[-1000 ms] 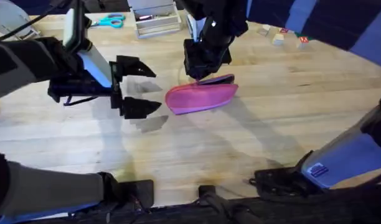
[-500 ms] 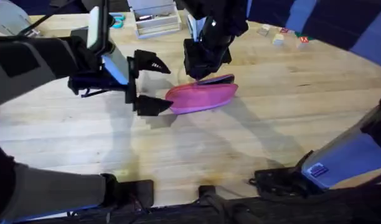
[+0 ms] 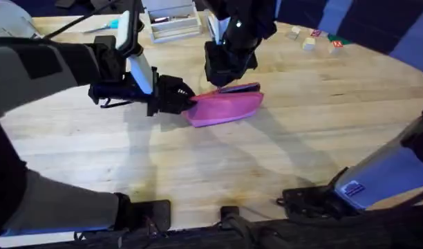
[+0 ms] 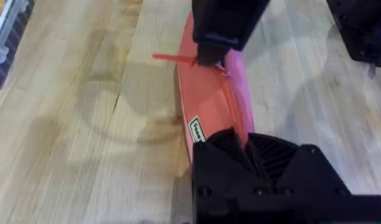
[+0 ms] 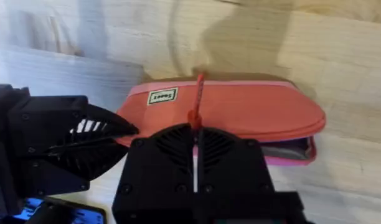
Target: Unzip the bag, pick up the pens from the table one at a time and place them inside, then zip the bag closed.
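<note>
So there's 1 pink bag [image 3: 224, 108] held up over the wooden counter [image 3: 322, 131], around the middle. The left gripper [image 3: 186, 100] has its 2 fingers pinched shut on the bag's near left end, right by the little label [image 4: 197, 129]. The right gripper [image 3: 224, 77] sits over the top edge, fingers closed on the thin red zipper pull [image 5: 195, 111]. The zipper looks partly open at the far end. At the back of the counter: 1 clear tray [image 3: 171, 23] and a few small blocks [image 3: 309, 39].
</note>
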Robot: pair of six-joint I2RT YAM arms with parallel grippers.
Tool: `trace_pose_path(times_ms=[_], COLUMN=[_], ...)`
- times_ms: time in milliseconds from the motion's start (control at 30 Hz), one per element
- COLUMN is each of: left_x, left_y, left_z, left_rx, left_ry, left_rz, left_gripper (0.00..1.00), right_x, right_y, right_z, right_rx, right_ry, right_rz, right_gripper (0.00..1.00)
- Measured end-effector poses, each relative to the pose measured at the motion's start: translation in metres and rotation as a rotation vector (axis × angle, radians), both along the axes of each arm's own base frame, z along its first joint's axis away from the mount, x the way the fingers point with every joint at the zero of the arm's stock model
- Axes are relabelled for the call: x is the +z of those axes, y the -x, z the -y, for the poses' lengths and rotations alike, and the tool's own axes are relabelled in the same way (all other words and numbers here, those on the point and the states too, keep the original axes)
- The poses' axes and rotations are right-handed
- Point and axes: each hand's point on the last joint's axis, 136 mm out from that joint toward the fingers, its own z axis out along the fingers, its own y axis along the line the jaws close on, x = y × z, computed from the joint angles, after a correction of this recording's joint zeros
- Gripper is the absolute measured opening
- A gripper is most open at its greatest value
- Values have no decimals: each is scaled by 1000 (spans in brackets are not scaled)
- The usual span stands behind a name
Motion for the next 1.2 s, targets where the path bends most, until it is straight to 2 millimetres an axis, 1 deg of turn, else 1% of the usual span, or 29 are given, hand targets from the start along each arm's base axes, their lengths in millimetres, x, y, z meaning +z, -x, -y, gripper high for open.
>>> trace_pose_path(times_ms=[133, 233, 267, 600, 700, 800, 900, 1000, 1133, 1200], left_x=[0, 0, 0, 0, 1, 1, 0, 0, 0, 0], left_y=[0, 0, 0, 0, 1, 2, 2, 2, 2, 2], left_z=[0, 0, 0, 1, 2, 4, 3, 3, 3, 3], left_rx=[0, -1, -1, -1, -4, -11, -10, -9, -9, -9], left_ry=[0, 1, 1, 3, 4, 4, 2, 2, 2, 2], left_rz=[2, 3, 4, -1, -2, 0, -4, -4, -4, -4], left_gripper=[45, 45, 45, 45, 45, 45, 45, 43, 42, 43], right_x=[0, 0, -2, -3, -4, -4, -4, -14, -45, -57], right_y=[-6, -11, -17, -43, -46, -48, -55, -48, -28, -17], right_z=[9, 22, 41, 132, 152, 164, 184, 198, 201, 201], right_rx=[-17, -48, -92, -298, -346, -364, -395, -418, -414, -411], right_ry=[-14, -25, -26, -12, -16, -25, 7, 38, 67, 79], right_rz=[-11, -31, -57, -87, -97, -98, -67, -74, -136, -175], right_gripper=[34, 34, 34, 34, 34, 34, 34, 33, 33, 33])
